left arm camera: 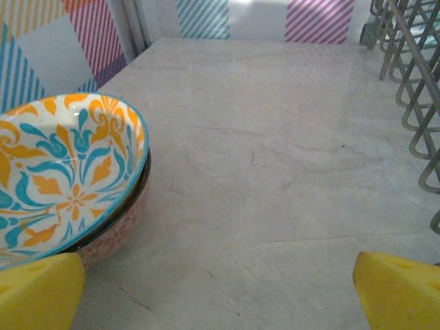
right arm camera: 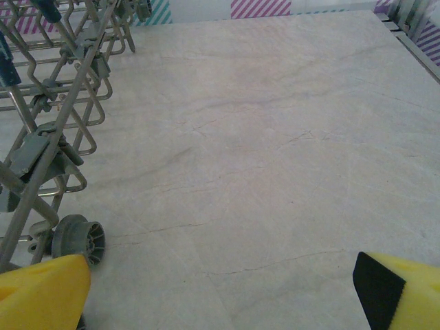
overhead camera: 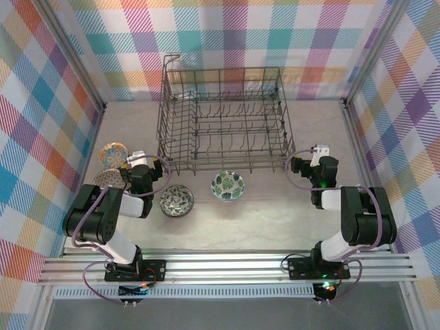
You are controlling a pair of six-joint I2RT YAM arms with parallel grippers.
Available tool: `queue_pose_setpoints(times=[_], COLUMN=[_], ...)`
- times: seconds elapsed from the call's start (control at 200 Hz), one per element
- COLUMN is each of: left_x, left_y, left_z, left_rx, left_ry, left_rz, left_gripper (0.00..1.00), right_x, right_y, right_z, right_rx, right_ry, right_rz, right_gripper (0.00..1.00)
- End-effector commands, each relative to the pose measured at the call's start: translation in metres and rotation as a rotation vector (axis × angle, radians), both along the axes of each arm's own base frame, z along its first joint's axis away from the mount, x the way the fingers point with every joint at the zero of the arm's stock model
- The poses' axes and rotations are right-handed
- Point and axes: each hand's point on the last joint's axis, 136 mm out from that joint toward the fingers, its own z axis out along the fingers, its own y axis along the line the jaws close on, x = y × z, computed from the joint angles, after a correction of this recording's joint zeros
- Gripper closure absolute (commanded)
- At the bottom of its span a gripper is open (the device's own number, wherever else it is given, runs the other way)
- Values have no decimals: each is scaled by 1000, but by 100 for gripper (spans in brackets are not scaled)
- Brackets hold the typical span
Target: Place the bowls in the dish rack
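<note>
Where the top view is taken, the left gripper (overhead camera: 139, 159) is seen spread open just right of the orange-teal bowl (overhead camera: 112, 155), left of centre; the right gripper (overhead camera: 318, 151), equally open, is set far from it. In the left wrist view, that bowl is found at left. In the right wrist view, the dish rack (right arm camera: 48, 124) is seen at upper left.

Desk (left arm camera: 275, 172) here: pale stone-look, smooth, matt w/ fine veins. Dish rack (overhead camera: 220, 130) is grey wire metal, dull sheen, w/ a plastic-looking wheel (right arm camera: 79, 237). Orange-teal bowl (left arm camera: 62, 172): glazed ceramic, v. glossy.
</note>
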Motion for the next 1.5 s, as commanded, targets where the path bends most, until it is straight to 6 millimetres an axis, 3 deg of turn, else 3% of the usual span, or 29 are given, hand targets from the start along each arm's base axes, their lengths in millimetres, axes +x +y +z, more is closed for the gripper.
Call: queue_pose_setpoints(times=[0.0, 0.485, 0.725, 0.935, 1.135, 1.255, 1.395, 1.495], left_x=[8, 7, -4, -21, -64, -91, -123, -138], left_y=[-17, -14, -9, 11, 33, 21, -21, -48], left_z=[-2, 0, 14, 61, 110, 142, 152, 144], left_rx=[-49, -52, -87, -100, -150, -314, -534, -639], left_ry=[16, 5, -46, -81, -16, -4, 43, 125], left_rz=[-94, -79, -88, 10, 163, 132, -53, -147], left_gripper=[0, 0, 0, 0, 0, 0, 13, 20], right_x=[2, 2, -6, -31, -73, -96, -122, -135], right_y=[31, 24, 15, 18, 11, 15, 43, 73], right_z=[4, 6, 41, 72, 97, 119, 135, 129], right_rx=[50, 51, 48, 115, 143, 201, 293, 390], right_ry=[-14, -16, -14, -4, -7, -26, 11, 101], right_rz=[124, 80, 28, 19, -35, -35, 99, 240], right_gripper=[1, 1, 1, 1, 1, 1, 2, 8])
